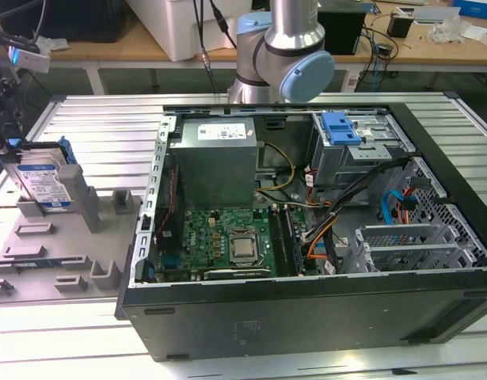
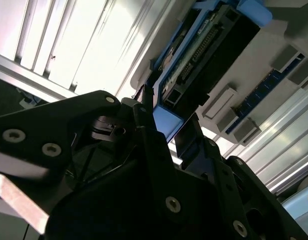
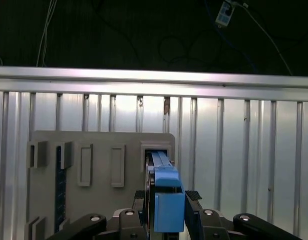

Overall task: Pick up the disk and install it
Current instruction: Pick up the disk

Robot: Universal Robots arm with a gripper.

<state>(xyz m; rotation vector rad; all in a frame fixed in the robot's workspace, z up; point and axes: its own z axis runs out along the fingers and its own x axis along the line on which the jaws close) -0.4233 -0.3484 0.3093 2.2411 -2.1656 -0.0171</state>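
The disk [image 1: 47, 182], a silver drive with a white-and-blue label in a blue carrier, stands on edge in a slot of the grey fixture plate [image 1: 65, 237] at the exterior view's left. My black gripper [image 1: 4, 142] is at its upper end. In the first wrist view the disk [image 3: 166, 200] runs edge-on from the slot toward the gripper [image 3: 168, 197], with a dark finger close against each side. The second wrist view shows the gripper [image 2: 166, 122] closed around the blue carrier tab of the disk [image 2: 204, 50]. The gripper is shut on the disk.
An open computer case [image 1: 306, 317] lies in the middle and right of the ribbed metal table [image 1: 100, 127]. Inside are a motherboard [image 1: 227, 237], a power supply [image 1: 215, 162] and a drive cage with a blue latch [image 1: 342, 127]. The arm's base [image 1: 283, 47] rises behind the case.
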